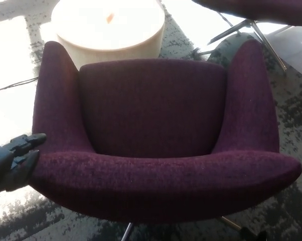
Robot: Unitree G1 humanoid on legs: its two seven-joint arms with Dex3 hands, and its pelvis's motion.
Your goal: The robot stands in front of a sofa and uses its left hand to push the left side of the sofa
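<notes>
Stood on the patterned grey carpet (pixel 291 130), filling most of the head view: a purple sofa (pixel 153 108), a single seat with a curved backrest nearest the camera and two armrests running away from it. Rested on thin metal legs, one glimpsed under the near edge. Met at its left outer side, where armrest and backrest join, by the left hand (pixel 13 160), black, entering from the left edge of the view. Fingertips (pixel 35 139) laid against the fabric or just beside it; exact contact hard to judge. Fingers held open, wrapped around nothing, thumb and fingers pointing toward the upholstery. No sign of the right hand beyond its fingertips at the bottom edge, right of centre.

Beyond the far end of the seat, at the carpet's far side: a round cream-coloured table (pixel 108 27), brightly lit, with a small orange mark on its top. To the far right corner: part of a second purple chair (pixel 261 9) on splayed metal legs. Across the bright floor at left: a thin dark cable (pixel 13 84).
</notes>
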